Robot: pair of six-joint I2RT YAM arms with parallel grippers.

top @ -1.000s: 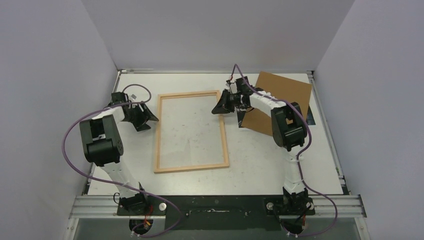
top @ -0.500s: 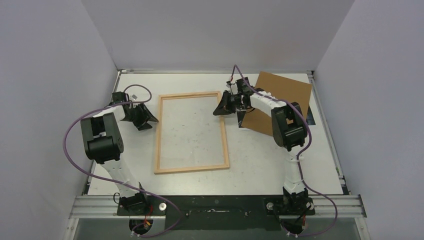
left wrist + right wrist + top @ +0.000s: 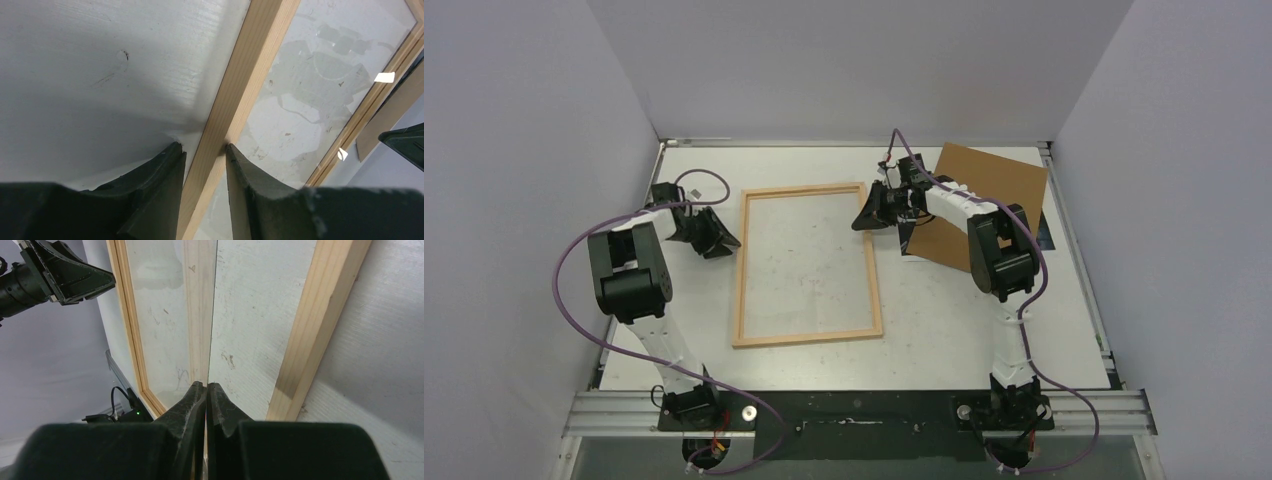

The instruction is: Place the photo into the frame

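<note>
The light-wood frame (image 3: 805, 264) lies flat mid-table. My left gripper (image 3: 730, 241) is at its left rail (image 3: 250, 65), one finger on each side. The inner finger (image 3: 240, 170) touches the wood, and a sliver of table shows between the outer finger and the rail. My right gripper (image 3: 862, 220) sits over the upper right rail (image 3: 320, 325). It is shut on the edge of a thin clear pane (image 3: 215, 315) that stands up from the frame. The photo (image 3: 1046, 238) is almost wholly hidden under the brown backing board (image 3: 984, 200).
The backing board lies at the back right, partly under the right arm. The table's raised edges (image 3: 664, 150) and grey walls close in the left, back and right. The arm bases stand on the black rail (image 3: 854, 410) at the near edge.
The left jaws have narrowed around the frame's left rail, and the left arm has shifted slightly. The right gripper has stayed shut in nearly the same place.
</note>
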